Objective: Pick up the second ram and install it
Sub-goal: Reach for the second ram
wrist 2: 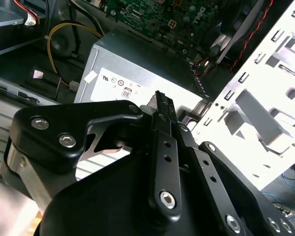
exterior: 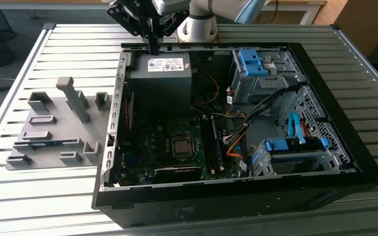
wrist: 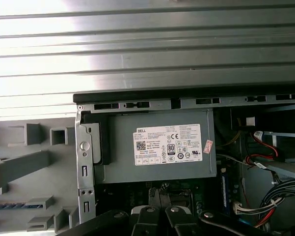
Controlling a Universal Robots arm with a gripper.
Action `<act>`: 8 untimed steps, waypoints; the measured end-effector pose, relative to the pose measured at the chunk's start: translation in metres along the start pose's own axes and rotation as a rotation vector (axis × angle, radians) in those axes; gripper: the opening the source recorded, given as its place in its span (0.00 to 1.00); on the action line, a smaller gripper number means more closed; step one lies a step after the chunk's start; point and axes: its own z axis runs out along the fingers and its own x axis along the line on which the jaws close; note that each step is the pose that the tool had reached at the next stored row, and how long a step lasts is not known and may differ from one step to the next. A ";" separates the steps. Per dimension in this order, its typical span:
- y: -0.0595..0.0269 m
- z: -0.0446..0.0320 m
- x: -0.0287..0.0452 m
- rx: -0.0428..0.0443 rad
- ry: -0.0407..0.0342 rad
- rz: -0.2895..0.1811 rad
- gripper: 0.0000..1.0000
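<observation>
Slatted counter [exterior: 241,29]; pincer [exterior: 155,51] pressed together above case [exterior: 346,162] power-supply end; ram [exterior: 47,144] in holder [exterior: 51,162] beside case.

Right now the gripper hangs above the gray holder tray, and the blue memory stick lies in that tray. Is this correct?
Not quite. In the exterior view the gripper hangs above the power supply box inside the computer case, not the gray holder tray. The blue memory stick does lie in that tray.

Second ram [exterior: 45,144] lies on holder plate [exterior: 67,129] beside case [exterior: 241,209].
</observation>
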 end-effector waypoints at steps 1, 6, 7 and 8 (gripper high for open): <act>0.0000 0.0000 0.0003 0.0000 0.0000 0.000 0.11; -0.0001 0.0001 0.0015 -0.0001 0.0000 0.000 0.11; -0.0001 0.0001 0.0017 0.0000 0.0000 0.000 0.11; -0.0002 0.0001 0.0020 0.0000 0.0000 0.000 0.11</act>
